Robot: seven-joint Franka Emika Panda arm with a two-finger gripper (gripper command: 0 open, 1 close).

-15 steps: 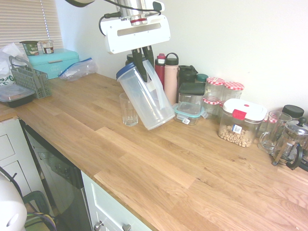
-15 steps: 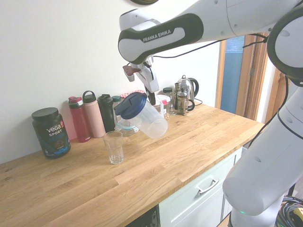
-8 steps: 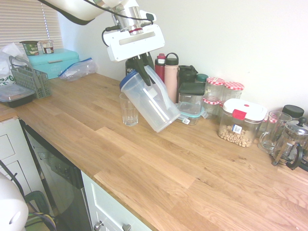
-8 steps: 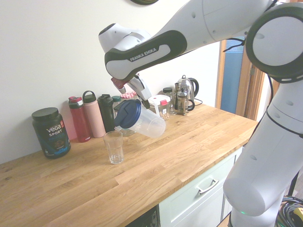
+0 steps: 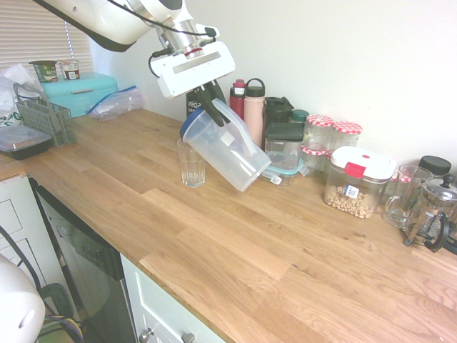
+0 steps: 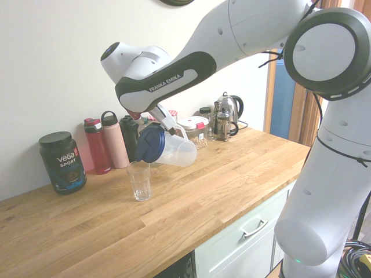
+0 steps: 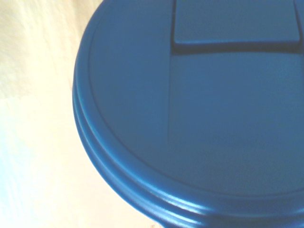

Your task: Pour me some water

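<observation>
Pouring is the step in hand, I judge: the gripper [image 5: 213, 100] is clamping its fingers together on the handle of the clear plastic pitcher [image 5: 227, 148] and is holding it strongly tilted above the wooden countertop [image 5: 214, 236]. The pitcher's blue lid [image 6: 149, 144] is pointing sideways and slightly up, above the drinking glass [image 6: 139, 180], which is standing upright on the counter. In the first exterior view the lid end is hanging just above the glass rim at about 1 o'clock from the glass, and the pitcher's bottom is pointing away toward 4 o'clock. In the wrist view the blue lid is filling almost the whole picture, with its rectangular spout flap [image 7: 235, 21] appearing shut; whether it is opening I cannot tell. No stream of water is showing, and the glass is looking empty. Whether the pitcher is holding any water I also cannot tell. At 2 o'clock from the glass, well behind it, the pink bottle [image 5: 254, 118] and other containers are standing along the wall. The next move, in my judgement, is calling for a little more tilt with the spout kept exactly over the glass mouth, and slowly, so nothing is spilling onto the wood.
</observation>
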